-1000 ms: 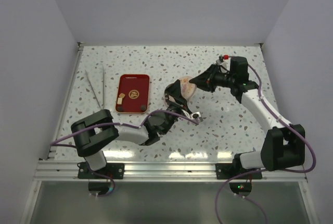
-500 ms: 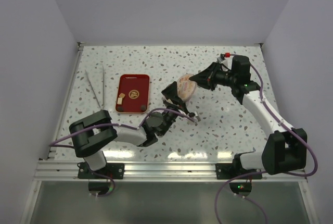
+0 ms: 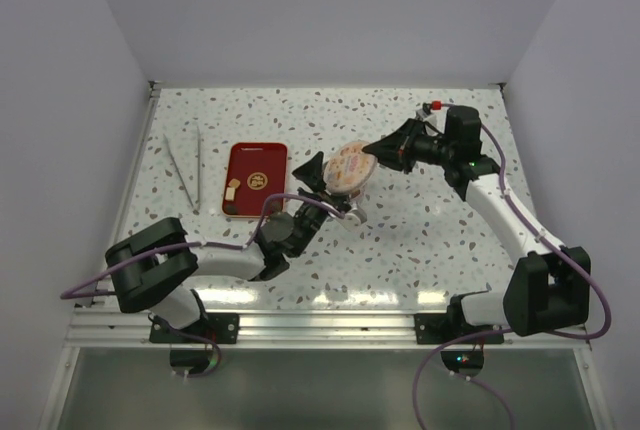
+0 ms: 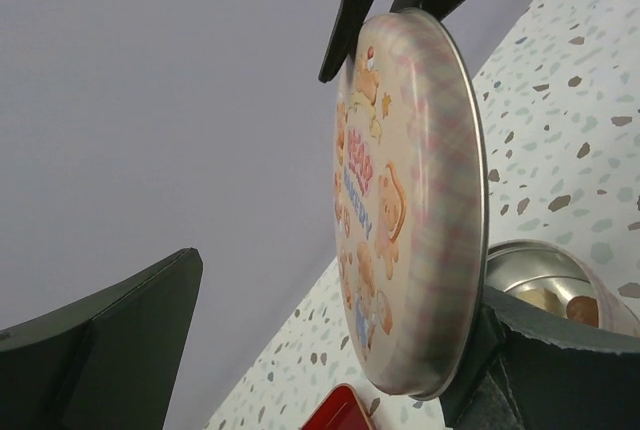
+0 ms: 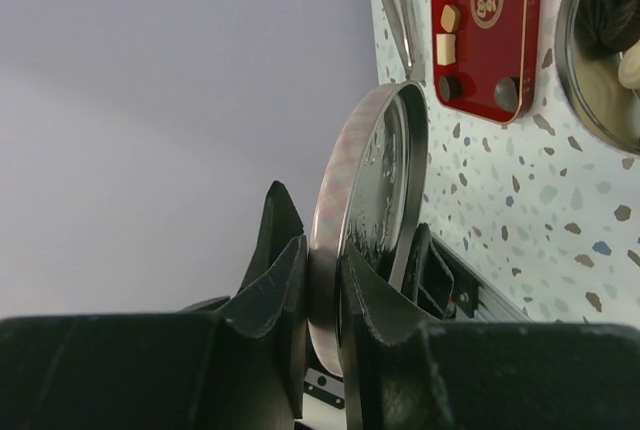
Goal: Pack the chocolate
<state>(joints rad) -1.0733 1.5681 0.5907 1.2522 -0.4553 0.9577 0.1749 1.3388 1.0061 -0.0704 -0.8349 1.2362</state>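
Note:
My right gripper (image 3: 378,153) (image 5: 320,240) is shut on the rim of a round tin lid (image 3: 350,165) (image 5: 365,190) printed with bears and holds it on edge above the table. My left gripper (image 3: 325,182) (image 4: 340,280) stands open beside it, and the lid (image 4: 410,200) sits between its wide-spread fingers, close to the right one. The open silver tin (image 4: 540,275) (image 5: 600,60) lies below with chocolate (image 4: 578,308) inside. More chocolate (image 5: 451,17) lies on the red tray (image 3: 256,165) (image 5: 485,40), both pale and dark pieces (image 3: 232,190).
Two thin pale sticks (image 3: 185,165) (image 5: 395,0) lie left of the tray. White walls close the speckled table (image 3: 430,240) at the back and sides. The metal rail (image 3: 320,325) runs along the near edge.
My left arm has swung left and drawn its gripper back toward the tray side of the lid, jaws slightly wider. The right gripper keeps the lid nearly where it was.

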